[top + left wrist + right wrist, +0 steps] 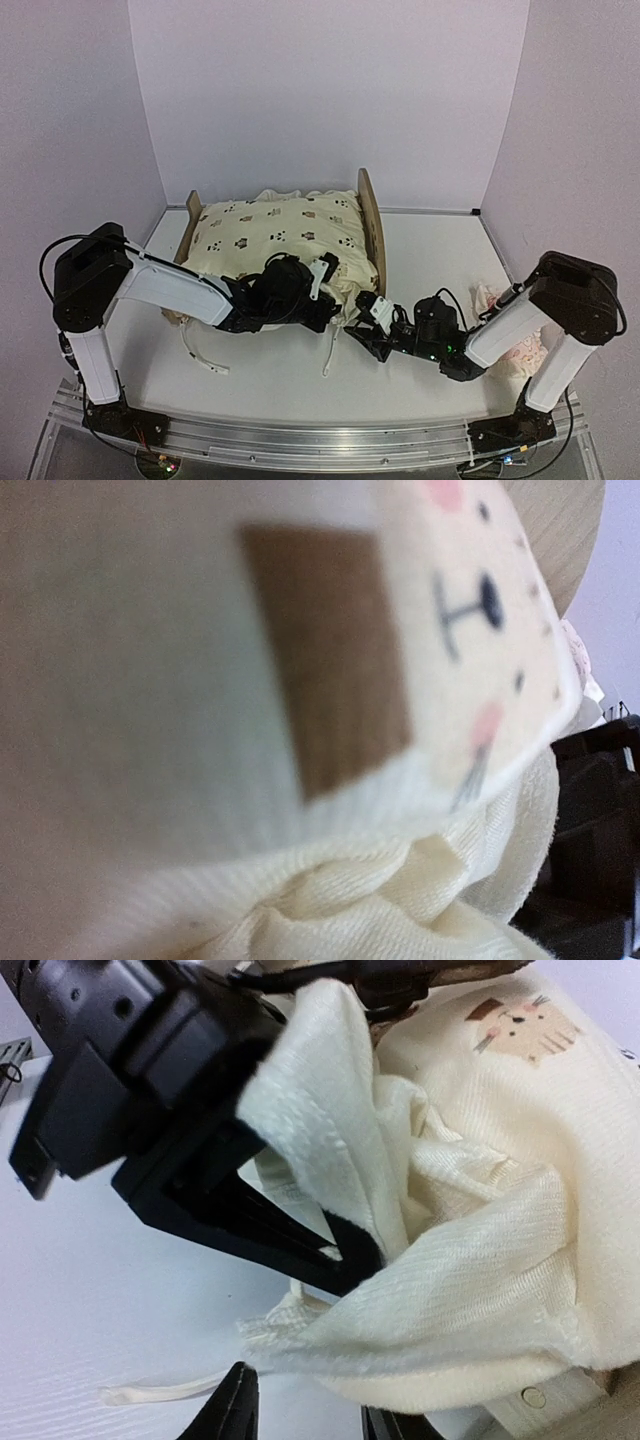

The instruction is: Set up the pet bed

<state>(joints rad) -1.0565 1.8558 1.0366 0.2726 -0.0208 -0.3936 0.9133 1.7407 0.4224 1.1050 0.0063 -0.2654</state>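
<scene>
Though fuzzy on the left wrist cam, easy enough to read elsewhere. Nearest: right gripper [365, 308] low over the table [270, 372] with fingers apart, right by a ruffle of the cream cushion [270, 232]. Pink pillow [490, 298] off to the right. Just past, left gripper [348, 1252] clamped on the cushion's edge. Farther back, pet bed [372, 218] at the table's far side, carrying the cushion.
</scene>
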